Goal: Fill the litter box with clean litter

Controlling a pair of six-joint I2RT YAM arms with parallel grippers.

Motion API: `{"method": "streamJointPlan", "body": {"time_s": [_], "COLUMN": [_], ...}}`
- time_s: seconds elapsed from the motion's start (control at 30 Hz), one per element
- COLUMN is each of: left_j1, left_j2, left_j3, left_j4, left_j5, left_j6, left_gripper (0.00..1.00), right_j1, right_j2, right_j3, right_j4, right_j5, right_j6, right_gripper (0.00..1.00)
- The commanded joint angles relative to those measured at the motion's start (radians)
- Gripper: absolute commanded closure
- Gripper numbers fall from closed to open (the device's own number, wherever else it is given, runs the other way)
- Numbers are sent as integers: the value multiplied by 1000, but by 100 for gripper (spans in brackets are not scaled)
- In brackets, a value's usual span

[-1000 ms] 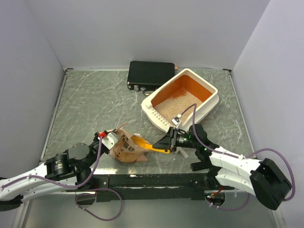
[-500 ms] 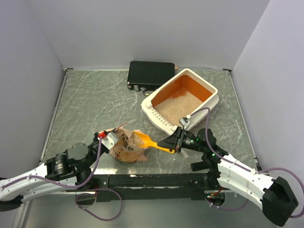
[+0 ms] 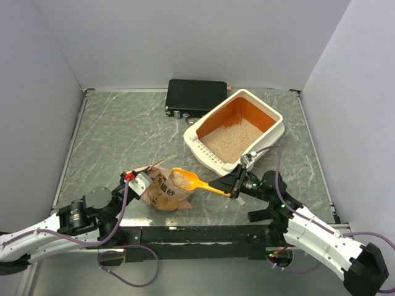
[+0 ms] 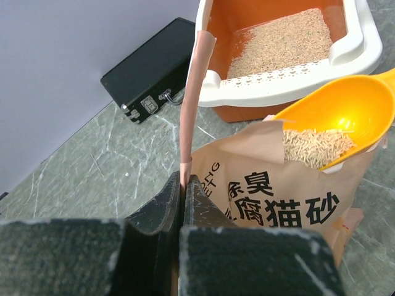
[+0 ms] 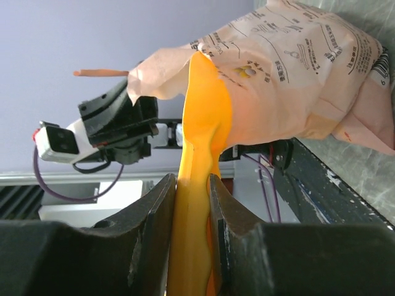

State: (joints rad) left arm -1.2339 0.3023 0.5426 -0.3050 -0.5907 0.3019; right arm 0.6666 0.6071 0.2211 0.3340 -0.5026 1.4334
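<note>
On the marbled tabletop (image 3: 123, 135), the left end effector (image 4: 183, 185) pinches the bag (image 4: 271, 197) by its rim. The right end effector (image 5: 192, 185) grips the scoop (image 3: 188, 180), loaded with litter (image 4: 315, 148). Carry it level to the part-filled litter box (image 3: 276, 120) beyond.

On tabletop (image 3: 123, 135), upper right of centre: box (image 3: 277, 118), litter (image 3: 229, 139) in it. Just behind its left corner, top centre: case (image 3: 196, 97). Lower centre: bag (image 3: 162, 196), scoop (image 3: 190, 181) above its mouth. Left pincer (image 3: 148, 175) at bag's left edge, right pincer (image 3: 217, 184) on scoop's right end.
</note>
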Motion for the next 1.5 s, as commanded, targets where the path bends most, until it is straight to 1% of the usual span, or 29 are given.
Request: {"method": "streamJointPlan", "body": {"time_s": [0.0,0.23,0.53,0.7,0.97,1.07,1.27,1.43,1.47], "left_j1": [4,5,4,5,5,4,4,4,4], "left_j2": [-25,-28,-40,-32,-31,-32,-46,-54,-55], "left_j3": [10,8,3,2,3,0,0,0,0], "left_j4": [89,92,93,93,86,90,86,84,84], "left_j5": [-31,-35,-43,-44,-47,-44,-43,-41,-38], "left_j6": [6,6,6,5,0,2,-3,-4,-4], "left_gripper": [99,99,99,99,99,99,99,99,99], "right_j1": [-18,-18,-22,-30,-97,-133,-183,-193,-194], "right_j2": [-61,-96,-122,-159,-207,-231,-291,-319,-316], "right_j3": [4,20,26,31,29,26,29,34,32], "right_j4": [-23,-62,-43,-39,-30,-49,-134,-199,-201], "right_j5": [119,148,148,173,239,289,438,616,630], "right_j6": [70,82,117,136,173,183,165,96,88], "right_gripper": [100,100,100,100,100,100,100,100,100]}}
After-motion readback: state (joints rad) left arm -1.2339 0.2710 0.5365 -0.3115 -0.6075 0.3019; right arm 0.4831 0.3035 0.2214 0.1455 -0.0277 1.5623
